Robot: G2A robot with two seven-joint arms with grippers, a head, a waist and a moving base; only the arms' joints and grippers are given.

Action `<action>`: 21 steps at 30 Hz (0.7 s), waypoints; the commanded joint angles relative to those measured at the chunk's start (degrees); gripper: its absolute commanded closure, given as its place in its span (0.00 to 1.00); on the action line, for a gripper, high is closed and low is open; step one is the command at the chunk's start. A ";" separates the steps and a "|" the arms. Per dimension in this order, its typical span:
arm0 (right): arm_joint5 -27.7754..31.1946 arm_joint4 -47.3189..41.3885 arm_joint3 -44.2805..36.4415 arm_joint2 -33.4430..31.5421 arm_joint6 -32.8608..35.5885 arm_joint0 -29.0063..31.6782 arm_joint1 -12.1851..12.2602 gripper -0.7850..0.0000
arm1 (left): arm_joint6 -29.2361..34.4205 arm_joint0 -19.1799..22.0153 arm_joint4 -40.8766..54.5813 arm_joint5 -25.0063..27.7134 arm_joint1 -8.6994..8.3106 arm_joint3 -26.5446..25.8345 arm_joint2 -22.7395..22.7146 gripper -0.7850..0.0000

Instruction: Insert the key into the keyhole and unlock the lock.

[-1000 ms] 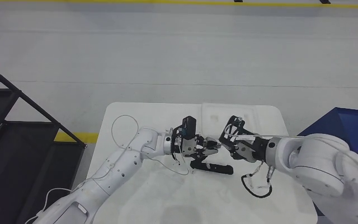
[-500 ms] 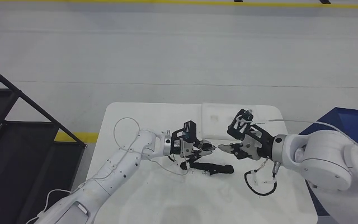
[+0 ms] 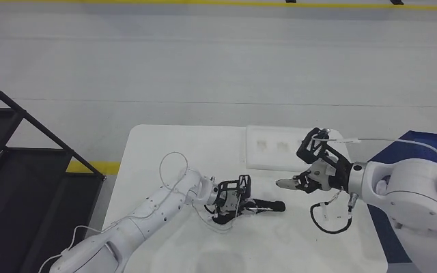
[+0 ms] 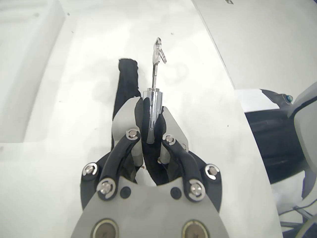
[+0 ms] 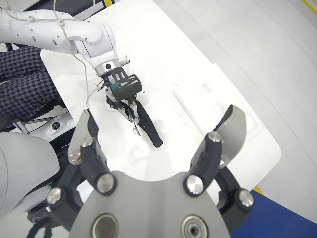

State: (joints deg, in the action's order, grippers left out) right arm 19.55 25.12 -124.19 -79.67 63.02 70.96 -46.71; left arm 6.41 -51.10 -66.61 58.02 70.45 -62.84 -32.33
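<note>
My left gripper (image 4: 151, 110) is shut on the chrome cylinder (image 4: 154, 97) of the lock, low over the white table (image 4: 86, 38). A silver key (image 4: 156, 55) with a small ring sticks out of the cylinder's end. The lock's black sleeved part (image 4: 127, 80) lies on the table beside it. In the top view the left gripper (image 3: 231, 202) sits at the table's middle, with the black part (image 3: 270, 205) pointing right. My right gripper (image 3: 290, 183) hangs open and empty off to the right, above the table and apart from the lock (image 5: 149, 130).
A white foam tray (image 3: 273, 147) with two recesses lies at the table's back, near the right gripper. A blue object (image 3: 410, 147) stands past the table's right edge. A black rack (image 3: 27, 136) is off to the left.
The right gripper has drawn back to the right, away from the key and lock, and stands open. The left gripper has swung down toward the table's front with the lock.
</note>
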 commanded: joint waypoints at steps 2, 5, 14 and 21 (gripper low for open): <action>1.51 0.13 1.66 -0.23 -0.31 0.12 0.10 0.00 | 0.69 1.36 3.51 -0.02 1.01 1.56 2.27 0.00; 3.72 -0.38 3.55 -0.70 -1.63 0.05 0.17 0.00 | 0.55 3.71 5.10 -0.02 1.39 2.54 3.68 0.00; 20.38 -5.92 13.77 0.58 -6.93 -4.44 0.13 0.00 | -6.77 14.14 12.20 -0.02 -1.22 3.75 1.29 0.00; 27.14 -7.89 23.73 4.95 -8.63 -13.08 -0.47 0.00 | -4.29 21.09 21.21 -0.02 -5.92 -0.60 0.29 0.00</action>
State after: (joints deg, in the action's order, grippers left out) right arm 46.05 17.45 -102.09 -75.44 54.68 59.52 -47.06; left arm 0.77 -31.33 -47.28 58.00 65.39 -62.84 -32.07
